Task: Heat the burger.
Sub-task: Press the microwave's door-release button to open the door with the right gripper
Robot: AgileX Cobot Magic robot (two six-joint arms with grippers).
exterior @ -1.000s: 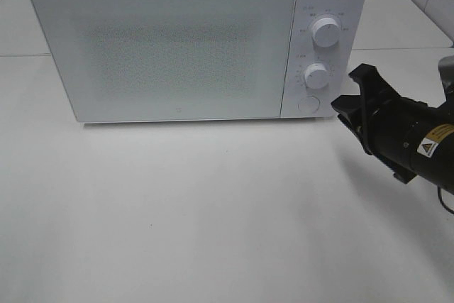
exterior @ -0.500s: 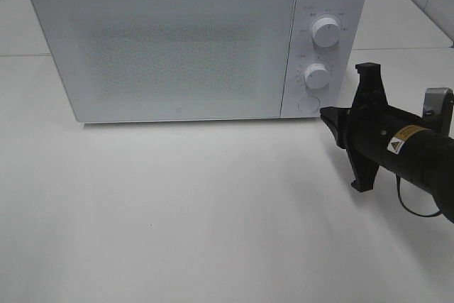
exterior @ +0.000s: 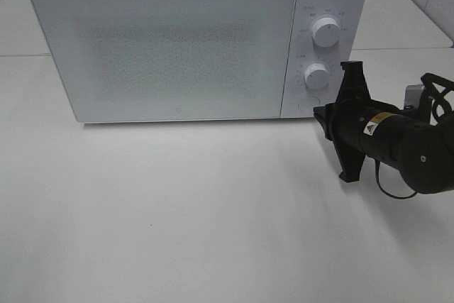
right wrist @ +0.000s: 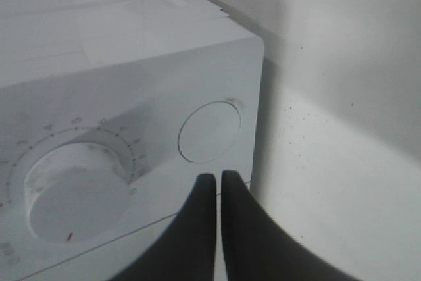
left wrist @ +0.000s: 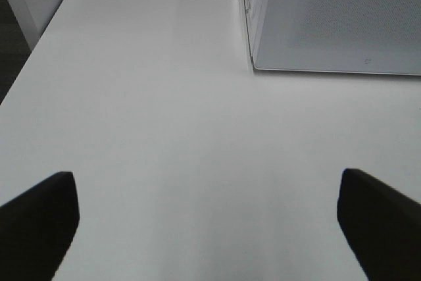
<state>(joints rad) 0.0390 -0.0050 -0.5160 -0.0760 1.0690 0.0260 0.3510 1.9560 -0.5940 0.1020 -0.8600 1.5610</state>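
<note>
**White microwave on a matt white tabletop, with black plastic hands**

The microwave (exterior: 198, 40) has a smooth white shell with a soft satin finish; whether it is plastic or painted metal cannot be told. Its door (exterior: 167, 51) is a flat, glassy pane with a faint sheen and a fine speckled dot pattern. The upper knob (exterior: 325, 32), lower knob (exterior: 316, 75) and round button (right wrist: 209, 131) look like smooth white plastic. The tabletop (exterior: 177, 211) is smooth, matt white, with a few tiny dark specks. The right hand (right wrist: 216, 185) is matt black plastic, and a printed label (exterior: 369, 124) sits on the faintly shiny black casing behind it. The left hand (left wrist: 207, 189) looks dark and matt.
</note>
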